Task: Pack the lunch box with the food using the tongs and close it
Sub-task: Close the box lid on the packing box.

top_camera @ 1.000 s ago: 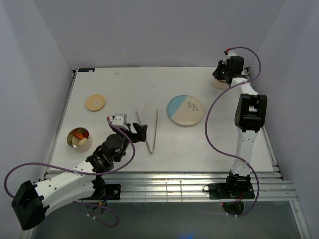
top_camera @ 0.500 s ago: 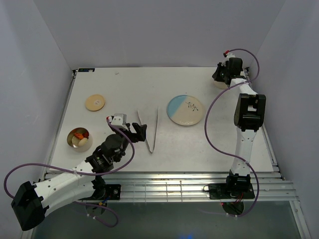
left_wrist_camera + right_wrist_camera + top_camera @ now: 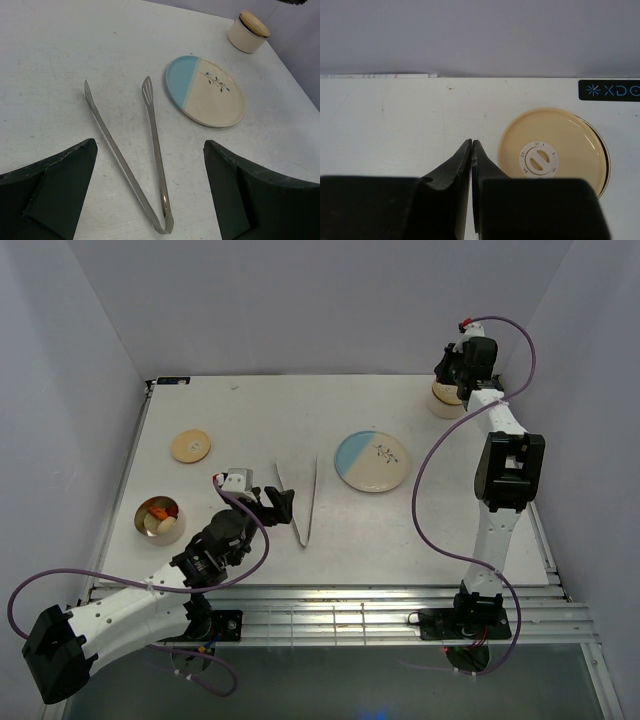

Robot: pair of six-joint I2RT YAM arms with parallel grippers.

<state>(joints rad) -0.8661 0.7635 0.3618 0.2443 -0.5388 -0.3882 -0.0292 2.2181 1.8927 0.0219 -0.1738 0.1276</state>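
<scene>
Since a second ago the right arm has lifted and drawn back toward the far right corner. Its jaws (image 3: 471, 145) have come off the lidded jar (image 3: 446, 402), which they had been covering from above and which now shows more clearly. Those jaws are pressed together and hold nothing, and in the wrist view the jar's tan lid sits just to their right. That corner is tight, with the back wall and the right wall both close and the bench (image 3: 240, 420) edge just beyond the jar. The left jaws (image 3: 280, 506) are spread wide and hang just short of the tongs (image 3: 156, 150), not touching them. The tongs lie flat near the middle of the bench. Their long axis runs near to far, with the joined end toward me and the two tips splayed away toward the back wall. A narrow strip of bench lies between them and the plate (image 3: 372, 461) on their right. The lunch box (image 3: 160, 536) stands open near the left edge with the food (image 3: 160, 510) inside it, and its loose lid (image 3: 190, 446) lies farther back. The left arm, tongs, plate and box have not shifted.
</scene>
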